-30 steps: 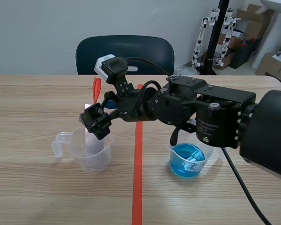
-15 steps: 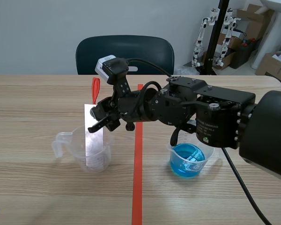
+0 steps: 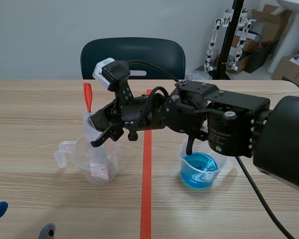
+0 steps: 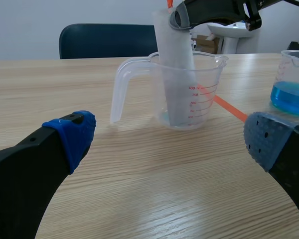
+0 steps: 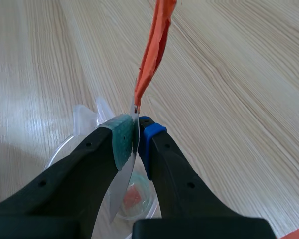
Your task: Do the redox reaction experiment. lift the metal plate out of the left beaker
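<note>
Right gripper (image 5: 136, 134) clamped on thin grey metal plate (image 4: 177, 74) standing in clear plastic beaker (image 4: 202, 99); left gripper (image 4: 169, 137) wide open, empty.

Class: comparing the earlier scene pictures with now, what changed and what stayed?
The right gripper, shut on the metal plate, swung left, tilting it; its orange tab moved left. The left gripper came into view. The left beaker, plate still inside, and the blue-filled beaker stayed put.

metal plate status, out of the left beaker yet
Right gripper shut on metal plate near its top. Plate bottom inside left beaker, not out yet. Left gripper open, low, short of beaker. Blue beaker well aside.
</note>
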